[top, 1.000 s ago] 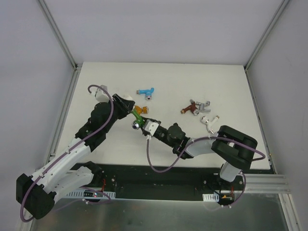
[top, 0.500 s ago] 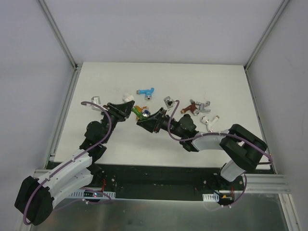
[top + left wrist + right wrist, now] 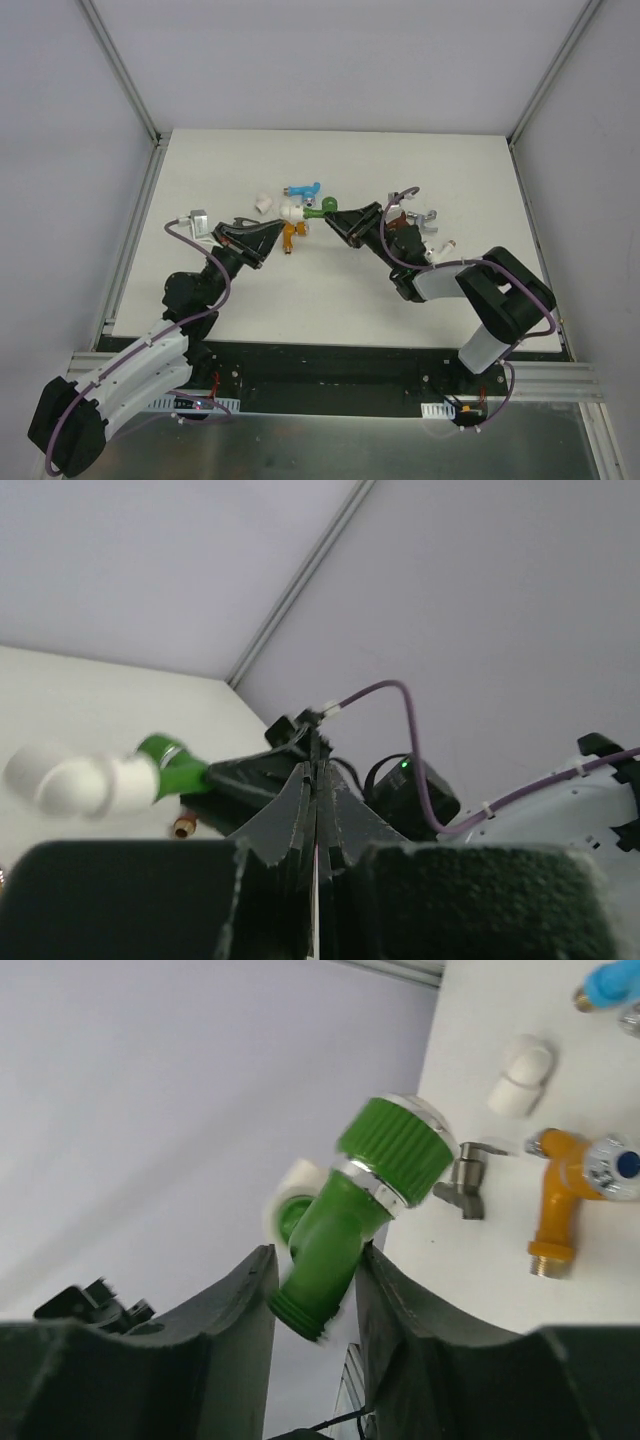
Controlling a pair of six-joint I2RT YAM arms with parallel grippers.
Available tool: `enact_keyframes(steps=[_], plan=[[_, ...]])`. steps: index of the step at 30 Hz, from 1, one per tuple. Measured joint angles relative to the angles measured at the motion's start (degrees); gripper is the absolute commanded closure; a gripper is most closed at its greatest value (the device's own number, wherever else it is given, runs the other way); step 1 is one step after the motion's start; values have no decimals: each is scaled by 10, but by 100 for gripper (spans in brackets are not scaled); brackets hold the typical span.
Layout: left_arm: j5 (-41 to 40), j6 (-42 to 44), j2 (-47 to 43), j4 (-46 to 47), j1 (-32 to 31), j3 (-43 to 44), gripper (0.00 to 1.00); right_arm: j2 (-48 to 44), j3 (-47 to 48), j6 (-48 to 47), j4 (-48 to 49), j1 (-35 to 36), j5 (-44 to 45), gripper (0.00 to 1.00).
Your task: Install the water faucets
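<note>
My right gripper (image 3: 332, 216) is shut on the green faucet (image 3: 315, 212) and holds it above the table; it also shows in the right wrist view (image 3: 350, 1215), gripped across its body between the fingers of the right gripper (image 3: 312, 1258). A white fitting (image 3: 293, 211) sits on the faucet's end. My left gripper (image 3: 270, 236) is shut and empty, just left of the orange faucet (image 3: 290, 236); in the left wrist view its jaws (image 3: 316, 765) are closed, with the green faucet (image 3: 170, 765) ahead.
On the table are a blue faucet (image 3: 302, 190), a loose white fitting (image 3: 262, 202), and reddish-brown (image 3: 393, 217), silver (image 3: 430, 218) and white (image 3: 446, 246) faucets behind the right arm. A dark grey faucet (image 3: 468, 1175) lies near the orange one (image 3: 560, 1195).
My right gripper has carried the green faucet up and to the right. My left gripper has drawn back and up, away from the faucet, and is shut.
</note>
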Motion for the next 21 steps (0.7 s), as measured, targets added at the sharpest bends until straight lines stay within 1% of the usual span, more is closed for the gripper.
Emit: enact_keyframes(steps=[1, 2, 4, 6, 7, 8, 9, 10, 11, 12, 13, 15, 17, 19, 21], plan=[[3, 1, -6, 4, 0, 1, 100, 5, -3, 3, -14, -5, 2, 55], [2, 2, -10, 6, 0, 3, 100, 9, -7, 5, -21, -8, 2, 68], [-9, 2, -14, 7, 0, 4, 100, 9, -12, 5, -33, -14, -4, 76], [-29, 0, -15, -5, 0, 7, 100, 9, -12, 3, -32, -20, -15, 92], [-43, -2, -15, -24, 0, 11, 95, 9, -12, 1, -31, -23, -19, 99], [-59, -4, -15, -49, 0, 17, 91, 9, -13, -1, -31, -26, -21, 100], [-74, -7, -15, -78, 0, 25, 84, 9, -14, -3, -32, -28, -21, 100], [-86, -9, -15, -105, 0, 33, 74, 9, -16, -5, -31, -31, -20, 100], [-100, -12, -15, -146, 0, 47, 66, 9, -19, -7, -31, -35, -20, 97], [-113, -15, -15, -187, 0, 63, 61, 9, -23, -10, -31, -38, -19, 93], [-123, -17, -15, -226, 0, 78, 58, 8, -29, -16, -31, -43, -19, 88], [-143, -19, -14, -315, 0, 115, 49, 4, -40, -30, -33, -55, -25, 74], [-154, -16, -7, -381, 0, 144, 42, -7, -46, -55, -48, -71, -38, 63], [-157, -12, 9, -435, 0, 169, 36, -30, -46, -94, -86, -84, -50, 56], [-153, -2, 35, -482, 0, 188, 30, -59, -44, -139, -146, -92, -60, 48]])
